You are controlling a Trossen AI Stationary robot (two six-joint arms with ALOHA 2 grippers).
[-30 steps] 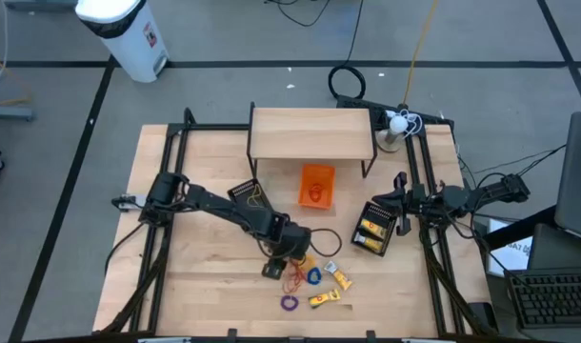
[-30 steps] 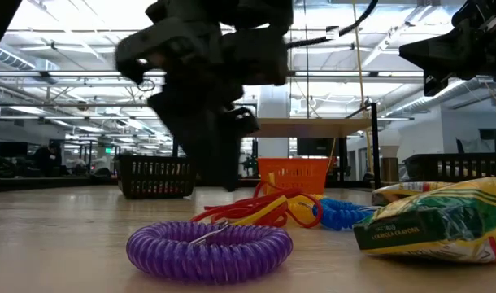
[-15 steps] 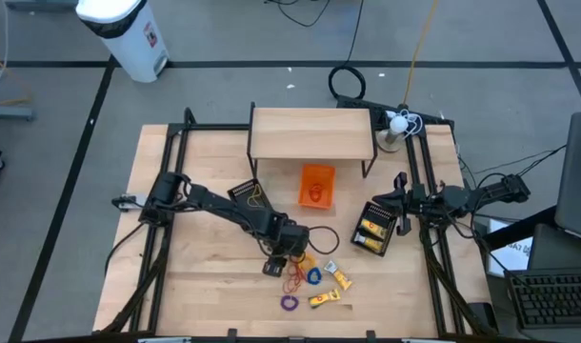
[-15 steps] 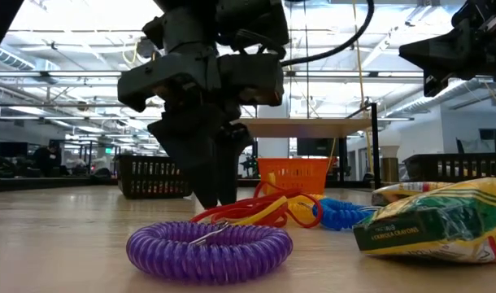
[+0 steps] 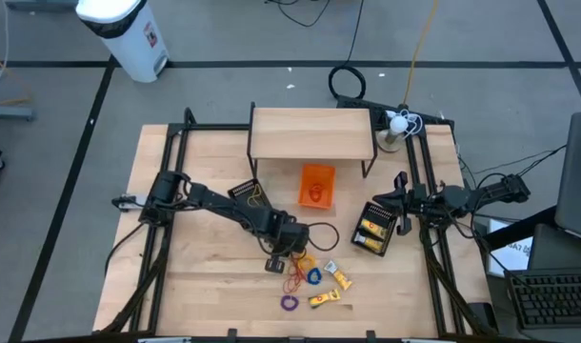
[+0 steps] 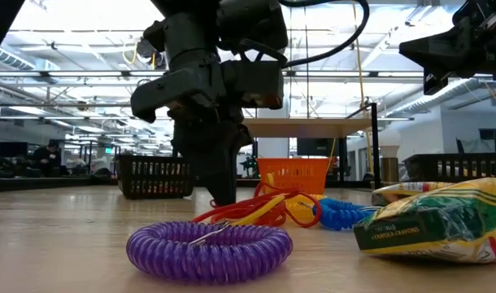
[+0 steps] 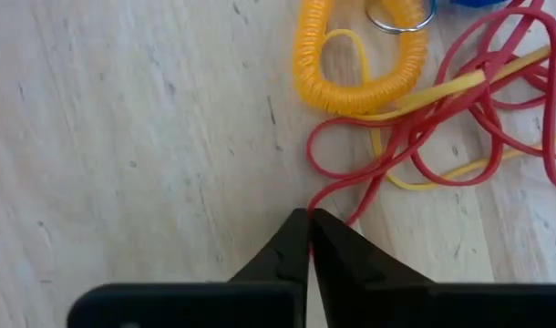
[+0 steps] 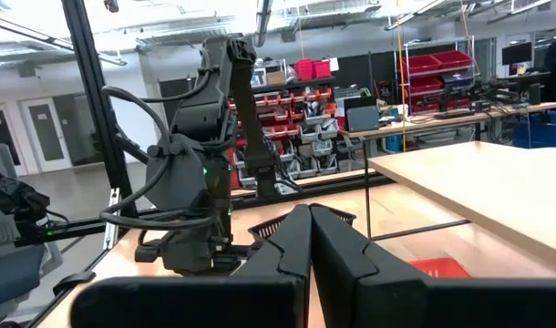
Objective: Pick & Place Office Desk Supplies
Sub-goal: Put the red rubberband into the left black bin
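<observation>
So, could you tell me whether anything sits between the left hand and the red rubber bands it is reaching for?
Nothing visible does. The left hand is down at the table, its fingers shut, tips right at a loop of the red rubber bands. The yellow coil ring lies just beyond, tangled with the bands, not in the way.

My left gripper (image 7: 310,219) is now standing with its fingers pressed together at the edge of the red rubber bands (image 7: 415,137), where a second ago they were spread wide. It is also sitting lower over the bench than before.
</observation>
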